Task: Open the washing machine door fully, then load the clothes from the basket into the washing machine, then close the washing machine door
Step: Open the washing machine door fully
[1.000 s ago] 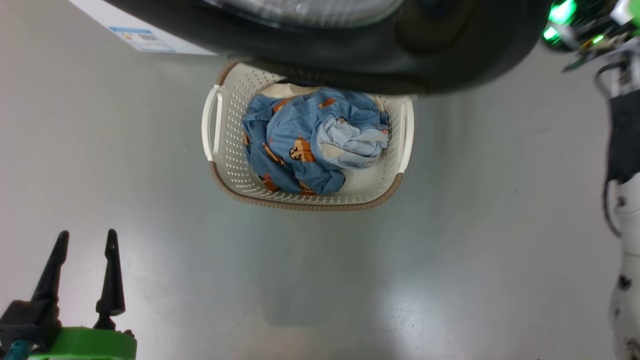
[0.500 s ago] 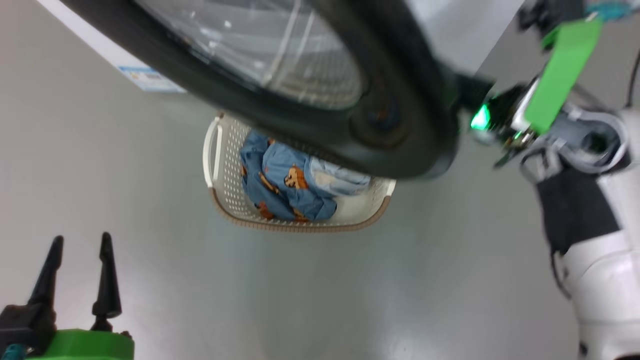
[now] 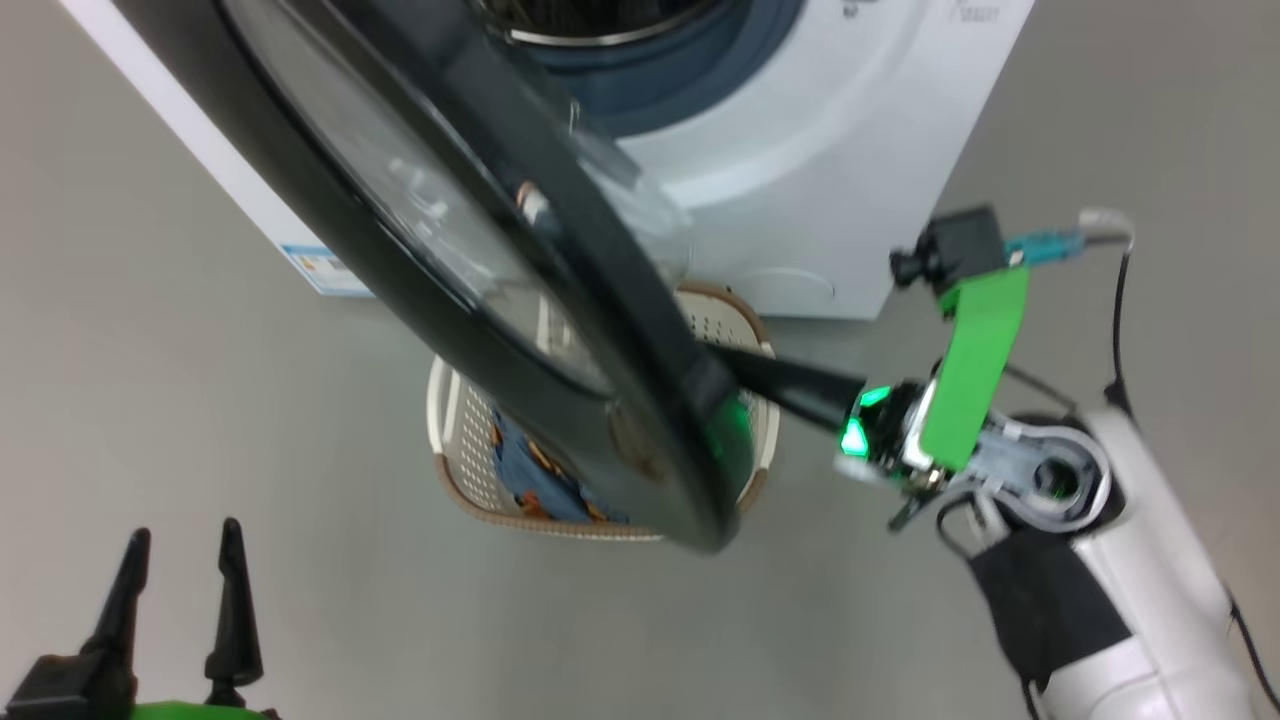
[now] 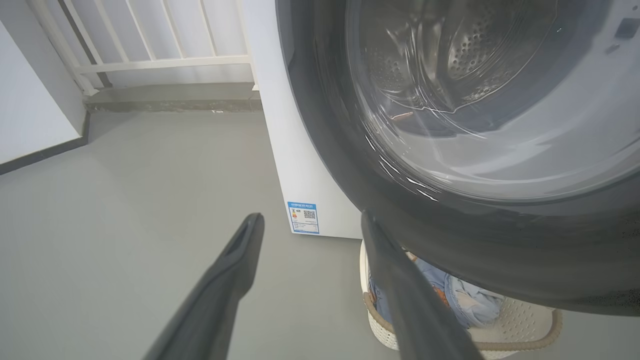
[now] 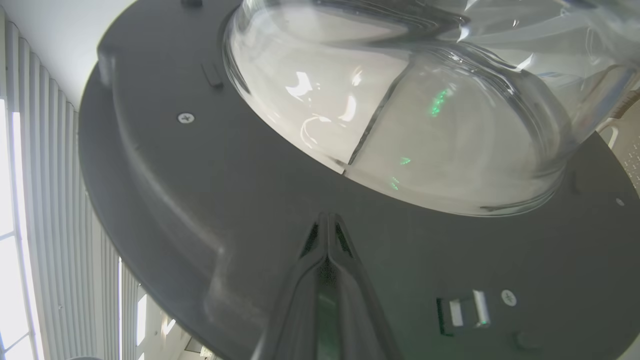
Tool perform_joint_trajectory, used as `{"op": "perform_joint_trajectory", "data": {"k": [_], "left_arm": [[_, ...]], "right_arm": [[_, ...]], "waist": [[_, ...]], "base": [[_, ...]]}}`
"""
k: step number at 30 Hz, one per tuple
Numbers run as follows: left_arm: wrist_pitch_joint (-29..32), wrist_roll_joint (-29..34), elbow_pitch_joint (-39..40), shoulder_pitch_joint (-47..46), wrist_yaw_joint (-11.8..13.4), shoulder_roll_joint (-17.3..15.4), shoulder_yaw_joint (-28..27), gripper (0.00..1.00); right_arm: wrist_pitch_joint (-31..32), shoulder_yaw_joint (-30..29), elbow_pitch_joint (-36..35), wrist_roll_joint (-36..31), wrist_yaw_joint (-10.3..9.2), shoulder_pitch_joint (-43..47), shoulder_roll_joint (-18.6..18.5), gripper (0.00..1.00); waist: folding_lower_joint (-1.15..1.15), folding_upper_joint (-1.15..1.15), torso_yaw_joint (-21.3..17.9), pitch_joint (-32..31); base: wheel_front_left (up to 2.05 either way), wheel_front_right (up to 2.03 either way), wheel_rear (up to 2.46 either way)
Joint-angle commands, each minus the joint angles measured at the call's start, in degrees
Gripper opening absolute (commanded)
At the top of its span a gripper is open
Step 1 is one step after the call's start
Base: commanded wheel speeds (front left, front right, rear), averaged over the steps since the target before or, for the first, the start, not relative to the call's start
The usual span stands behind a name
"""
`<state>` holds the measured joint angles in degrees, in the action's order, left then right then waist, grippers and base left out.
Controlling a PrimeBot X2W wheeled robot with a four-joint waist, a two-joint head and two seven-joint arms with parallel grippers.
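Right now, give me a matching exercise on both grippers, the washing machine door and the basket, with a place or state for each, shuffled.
Column one:
1. left gripper
2. right gripper
3. washing machine door
4. basket

Column two:
A. on the floor beneath the door, clothes inside
B. shut, tips at the door's inner face
C. open, over the floor
D. swung partly open

Pairs: 1-C, 2-B, 3-D, 4-A

Soft, even light. Above the right gripper [image 5: 327,219], white glare and green flecks cross the washing machine door [image 5: 380,130]; windows [image 5: 10,200] to its left blow out. Head view slightly blurred.
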<state>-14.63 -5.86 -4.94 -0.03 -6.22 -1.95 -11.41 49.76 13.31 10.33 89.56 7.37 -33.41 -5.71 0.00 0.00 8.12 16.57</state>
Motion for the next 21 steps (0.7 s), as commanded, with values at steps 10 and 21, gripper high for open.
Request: {"op": "perform_joint_trajectory", "data": {"k": [10, 21], "left_arm": [[-0.4, -1.8, 1.0, 1.9, 1.5, -0.9, 1.3, 1.0], [-0.4, -2.7, 2.1, 2.2, 1.6, -0.9, 3.6, 1.0]], "right_arm": [[-4.3, 7.2, -2.4, 0.4, 0.12, 6.3, 2.6, 0.0], [-11.9, 15.5, -0.5, -0.2, 0.12, 6.7, 2.8, 0.0]], "waist": [[0.0, 0.0, 3.7, -6.5], [0.0, 0.0, 6.2, -8.5]], "base": [[0.0, 0.0, 0.0], [0.0, 0.0, 0.0]]}}
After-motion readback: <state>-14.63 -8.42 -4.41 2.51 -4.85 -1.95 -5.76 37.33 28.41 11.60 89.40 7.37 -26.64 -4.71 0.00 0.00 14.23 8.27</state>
